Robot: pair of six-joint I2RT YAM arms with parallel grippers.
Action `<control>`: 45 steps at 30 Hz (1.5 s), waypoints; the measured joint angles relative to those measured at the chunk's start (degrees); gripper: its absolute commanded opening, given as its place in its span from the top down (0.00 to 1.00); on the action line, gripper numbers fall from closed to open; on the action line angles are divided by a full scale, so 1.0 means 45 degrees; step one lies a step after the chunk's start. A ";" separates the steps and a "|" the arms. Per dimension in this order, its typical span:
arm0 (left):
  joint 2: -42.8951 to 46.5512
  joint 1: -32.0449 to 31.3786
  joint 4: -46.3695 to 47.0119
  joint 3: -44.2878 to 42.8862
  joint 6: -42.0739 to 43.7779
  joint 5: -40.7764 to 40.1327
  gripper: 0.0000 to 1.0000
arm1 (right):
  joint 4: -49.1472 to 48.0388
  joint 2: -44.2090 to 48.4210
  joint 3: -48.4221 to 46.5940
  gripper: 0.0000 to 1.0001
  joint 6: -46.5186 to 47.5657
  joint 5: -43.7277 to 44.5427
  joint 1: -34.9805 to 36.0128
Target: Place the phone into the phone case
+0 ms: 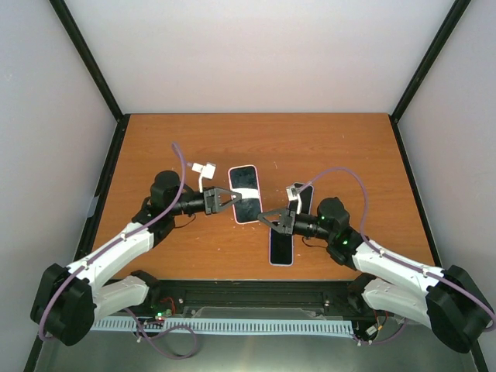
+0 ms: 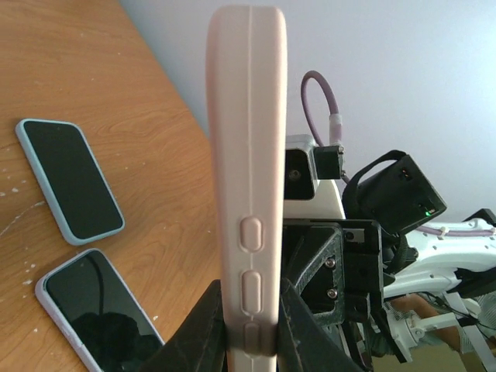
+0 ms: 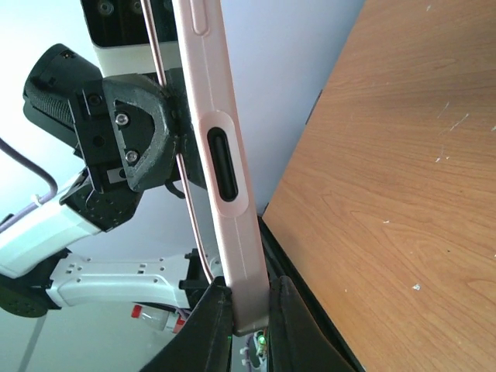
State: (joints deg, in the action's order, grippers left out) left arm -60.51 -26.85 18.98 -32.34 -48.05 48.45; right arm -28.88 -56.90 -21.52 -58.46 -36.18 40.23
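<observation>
Both arms meet mid-bench over the orange-brown wooden bench (image 1: 155, 147). Left claw (image 1: 235, 199) is clamped on the long left edge of the pale pink rubbery phone case (image 1: 243, 167). In the left wrist view, the claw (image 2: 252, 310) pinches the case (image 2: 248, 139) edge-on, low down by the moulded side buttons. Right claw (image 1: 263, 215) is clamped on the same case at its near right corner. In the right wrist view, the claw (image 3: 248, 298) grips the case (image 3: 221, 155) edge just below the oval cutout, with the left claw's black frame right behind it.

The task's black-screened phone (image 1: 246, 208) sits face up inside the pink rim, held between the two claws. The right wrist view shows a thin pinkish strip running along the case side, slightly apart from it. Can't tell if the phone is fully seated.

Two other handsets lie flat on the bench. A black-screened phone in a lilac case (image 1: 280, 246) (image 2: 97, 310) is near the front edge under the right claw. A black-screened phone in a light blue case (image 1: 304, 198) (image 2: 70, 180) is just beyond it, partly hidden by the right wrist.
</observation>
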 measured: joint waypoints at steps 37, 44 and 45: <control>-0.6649 0.3113 -0.2555 -0.1447 0.0126 -0.1384 0.99 | 0.7927 0.2142 -0.2181 0.00 0.2759 0.3653 -0.0015; -0.7621 0.3113 -0.2458 -0.1540 0.0136 -0.1695 0.90 | 0.8616 0.2254 -0.2210 0.00 0.2934 0.4226 -0.0015; -0.7679 0.3113 -0.2492 -0.1540 0.0141 -0.1783 0.89 | 0.8670 0.2263 -0.2210 0.00 0.2939 0.4294 -0.0015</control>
State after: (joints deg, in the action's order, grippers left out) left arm -95.07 -12.84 7.77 -39.27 -47.42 40.42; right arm 10.13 -46.72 -31.46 -45.23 -16.86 40.16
